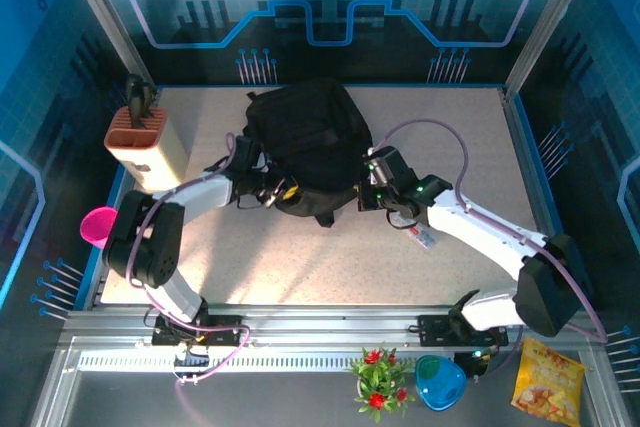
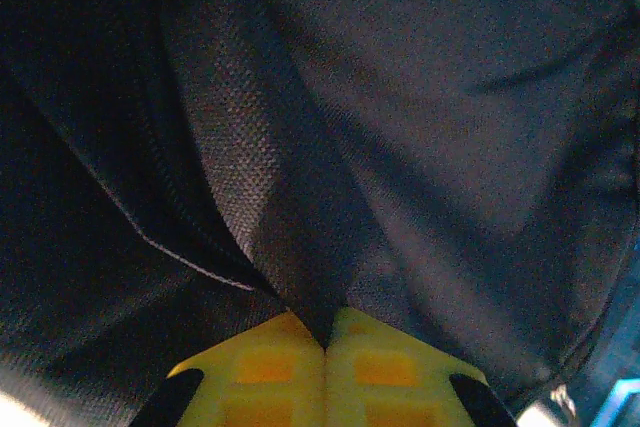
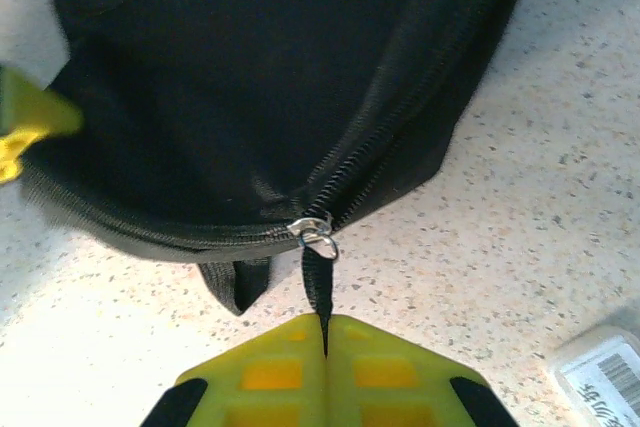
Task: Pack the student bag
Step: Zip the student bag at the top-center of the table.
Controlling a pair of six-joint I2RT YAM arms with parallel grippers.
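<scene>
Lying on the tabletop [image 1: 450,147], the student bag [image 1: 300,142] is gripped twice: left claw [image 2: 325,342] clamped on a fabric fold [image 2: 300,277], likely steadying it; right claw [image 3: 323,322] clamped on the zipper pull [image 3: 318,282].

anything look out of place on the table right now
One thing: a small barcode-labelled packet lies loose on the speckled table, outside the large black fabric backpack, near the right gripper, which pinches the zipper pull strap. Otherwise nothing looks spilled or damaged.
</scene>
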